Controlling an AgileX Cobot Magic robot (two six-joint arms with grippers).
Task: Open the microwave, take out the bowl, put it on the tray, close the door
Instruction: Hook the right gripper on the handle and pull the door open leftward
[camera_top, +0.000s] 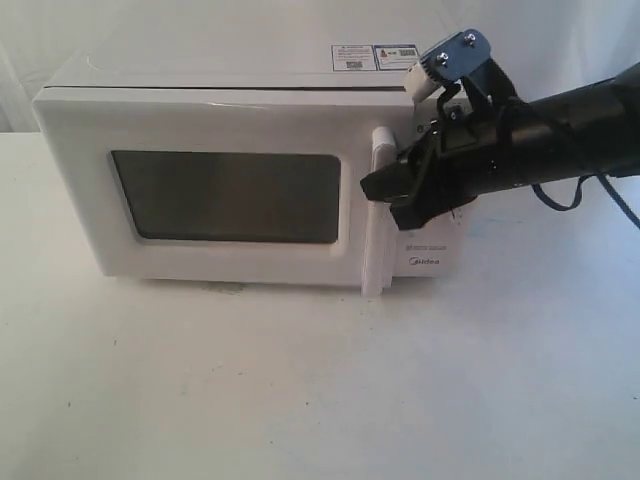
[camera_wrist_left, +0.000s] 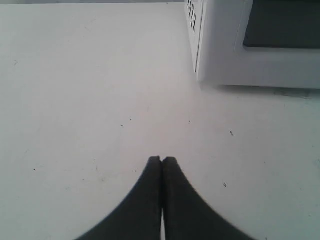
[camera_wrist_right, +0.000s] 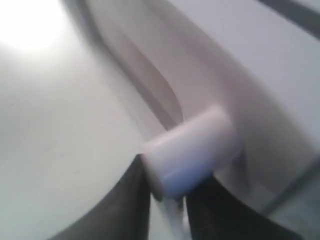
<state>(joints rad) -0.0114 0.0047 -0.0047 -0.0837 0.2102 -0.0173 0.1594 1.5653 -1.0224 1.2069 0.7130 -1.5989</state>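
Observation:
The white microwave (camera_top: 230, 120) stands on the table with its door (camera_top: 90, 190) against the body and the dark window (camera_top: 225, 195) facing me. My right gripper (camera_top: 385, 190) is at the tall white bar handle (camera_top: 378, 255), near its upper part. The right wrist view shows the handle (camera_wrist_right: 192, 155) sitting between the two dark fingers of the right gripper (camera_wrist_right: 170, 185), which press on both its sides. My left gripper (camera_wrist_left: 162, 159) is shut and holds nothing, well above the bare table in front of the microwave's corner (camera_wrist_left: 210, 55). The bowl is hidden. No tray is in view.
The white table (camera_top: 300, 400) spreads in front of the microwave. My black right arm (camera_top: 560, 130) crosses in front of the control panel and hides the knobs. Stickers (camera_top: 375, 55) lie on the microwave's top.

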